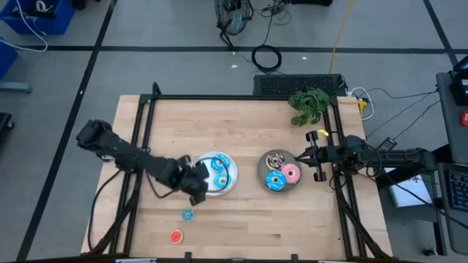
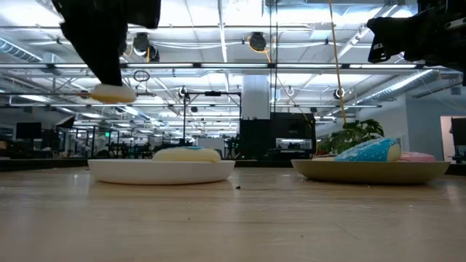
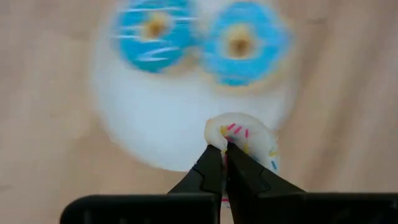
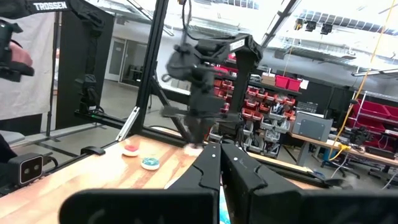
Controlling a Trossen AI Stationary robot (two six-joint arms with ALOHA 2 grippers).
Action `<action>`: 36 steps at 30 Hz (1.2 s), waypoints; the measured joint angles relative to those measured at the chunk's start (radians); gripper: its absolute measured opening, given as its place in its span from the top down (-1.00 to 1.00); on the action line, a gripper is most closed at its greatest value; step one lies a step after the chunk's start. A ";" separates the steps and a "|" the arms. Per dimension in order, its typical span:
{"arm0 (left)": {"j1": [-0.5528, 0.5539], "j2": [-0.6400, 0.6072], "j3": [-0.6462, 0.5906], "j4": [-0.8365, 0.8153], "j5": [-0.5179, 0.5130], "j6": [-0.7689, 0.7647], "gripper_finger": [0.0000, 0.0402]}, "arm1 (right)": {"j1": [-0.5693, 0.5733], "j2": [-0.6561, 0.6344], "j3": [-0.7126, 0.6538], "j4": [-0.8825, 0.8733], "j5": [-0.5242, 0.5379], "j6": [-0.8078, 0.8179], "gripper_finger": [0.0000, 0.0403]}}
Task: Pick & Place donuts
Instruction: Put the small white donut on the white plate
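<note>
High view shows the wooden counter (image 1: 241, 219) with a black frame around it, the left arm reaching in from the picture's left and the right arm from the right. At the middle sit two plates just apart: a white plate (image 1: 228, 186) and a grey plate (image 1: 265, 169). The left end effector (image 1: 196, 184) hovers at the white plate's left edge, raised off the counter as the low view shows, its fingers clamped on the rim of a white donut (image 3: 242, 134) with coloured sprinkles. Two blue donuts (image 1: 221, 169) lie on the white plate below it. The grey plate carries three more: a brown donut (image 1: 276, 159), a pink donut (image 1: 291, 173) and a blue donut (image 1: 275, 182), packed close together. The right end effector (image 1: 312, 155) waits just beside the grey plate's right edge with its fingers together and holding nothing. Toward the counter's front edge two tinier pieces lie bare on the wood, well apart from the plates: a small blue donut (image 1: 188, 215) and a small red donut (image 1: 175, 236). Judging by this, the task looks more than half done: five donuts sit on plates, one is lifted and seems ready to be set down on the white plate, and the two small ones are yet to be collected.
</note>
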 joint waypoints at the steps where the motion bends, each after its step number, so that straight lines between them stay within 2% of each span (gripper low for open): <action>1: 0.017 0.000 0.000 -0.022 -0.008 0.019 0.94 | 0.000 0.000 0.000 0.000 0.000 0.000 1.00; 5: 0.087 0.011 0.000 -0.066 -0.001 0.129 0.97 | 0.000 0.000 0.000 0.000 0.000 0.000 1.00; 13: 0.252 0.049 0.001 -0.043 0.008 0.365 0.96 | 0.000 0.004 0.000 -0.001 0.000 0.000 1.00; 18: 0.316 0.063 -0.040 0.087 0.125 0.495 0.92 | 0.000 0.005 0.000 -0.014 0.000 0.000 1.00; 20: 0.332 0.063 -0.077 0.118 0.165 0.506 0.93 | 0.000 0.005 0.000 -0.024 0.000 0.000 1.00; 24: 0.367 0.063 -0.121 0.123 0.146 0.471 0.96 | 0.000 0.005 0.000 -0.037 0.000 0.000 1.00; 36: 0.371 0.062 -0.218 0.292 0.175 0.456 0.94 | 0.000 0.005 0.000 -0.030 0.000 0.000 1.00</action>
